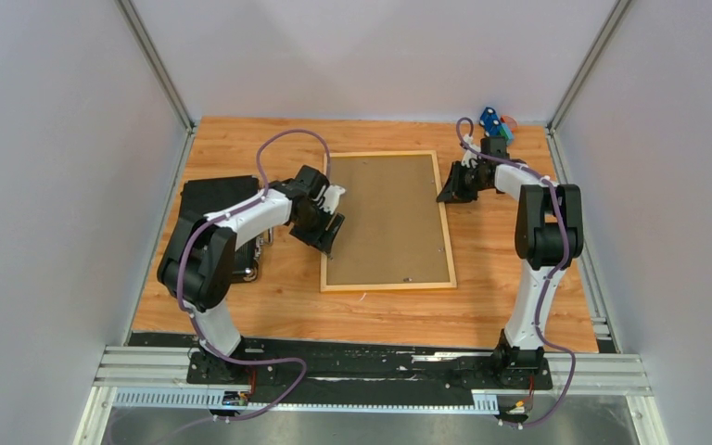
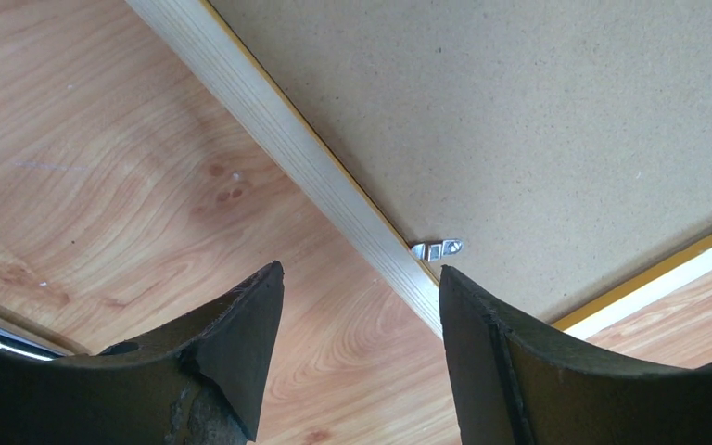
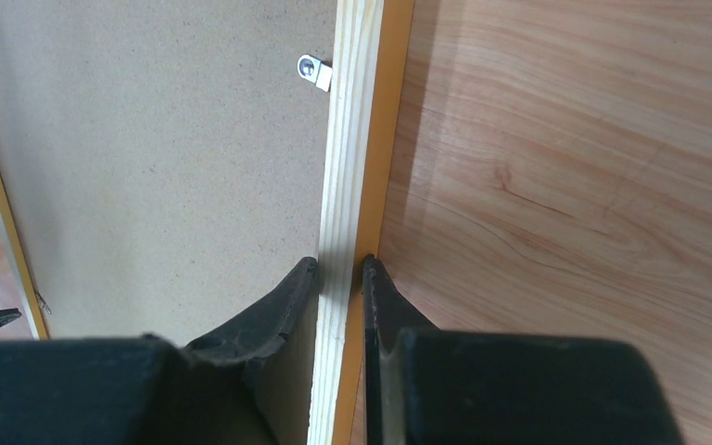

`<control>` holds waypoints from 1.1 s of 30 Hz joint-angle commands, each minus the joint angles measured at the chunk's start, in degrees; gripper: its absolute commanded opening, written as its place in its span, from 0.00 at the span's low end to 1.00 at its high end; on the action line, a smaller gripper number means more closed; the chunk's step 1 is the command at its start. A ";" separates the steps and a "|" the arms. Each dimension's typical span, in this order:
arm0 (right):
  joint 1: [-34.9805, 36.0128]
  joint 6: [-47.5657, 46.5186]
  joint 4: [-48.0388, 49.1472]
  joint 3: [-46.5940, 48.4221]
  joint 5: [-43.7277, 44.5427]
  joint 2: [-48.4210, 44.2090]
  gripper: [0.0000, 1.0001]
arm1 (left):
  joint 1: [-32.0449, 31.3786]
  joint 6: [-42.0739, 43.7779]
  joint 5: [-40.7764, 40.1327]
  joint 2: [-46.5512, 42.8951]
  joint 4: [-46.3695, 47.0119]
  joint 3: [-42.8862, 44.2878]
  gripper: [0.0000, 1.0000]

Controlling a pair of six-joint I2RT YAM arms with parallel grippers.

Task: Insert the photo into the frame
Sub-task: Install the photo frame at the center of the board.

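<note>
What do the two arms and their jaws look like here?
The left arm and right arm both have white links with bulky black joint housings, and a purple cable loops along each. The jaws are matt black, tapering wedges with slightly rough, worn edges. I can see no markings or sleeves.

The frame [image 3: 348, 167] rail between my right fingers [image 3: 273, 315] is pale bare wood with a fine straight grain, orange-tan on the outer face. Just inside it the backing board [image 3: 167, 185] is matt speckled fibreboard. The clip [image 2: 437, 248] ahead of my left fingers [image 2: 241, 343] is shiny metal. Under them the table [image 2: 102, 185] is smooth wood-grain with a soft sheen. The fingers themselves are matt black and rough-edged.
</note>
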 commanded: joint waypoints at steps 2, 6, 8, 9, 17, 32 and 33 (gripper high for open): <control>-1.23 -1.89 -2.31 -1.38 4.58 0.64 0.00 | 0.28 0.17 0.18 1.88 0.88 2.83 0.70; -1.23 -1.89 -2.35 -1.41 4.40 0.58 0.00 | 0.26 0.23 0.64 3.42 1.48 2.88 0.70; -1.22 -1.89 -2.33 -1.40 4.31 0.69 0.00 | 0.28 0.20 0.84 4.37 1.68 2.93 0.70; -1.22 -1.85 -2.36 -1.38 4.31 0.67 0.00 | 0.29 0.22 0.86 4.61 1.75 3.00 0.70; -1.23 -1.82 -2.30 -1.49 4.14 0.53 0.00 | 0.26 0.17 1.05 5.83 2.38 3.20 0.70; -1.32 -1.98 -2.36 -1.65 3.96 0.70 0.00 | 0.66 -1.37 -1.28 5.93 2.94 2.31 0.64; -1.31 -1.97 -2.37 -1.79 3.96 0.69 0.00 | 0.68 -1.27 -1.16 5.73 2.91 2.12 0.63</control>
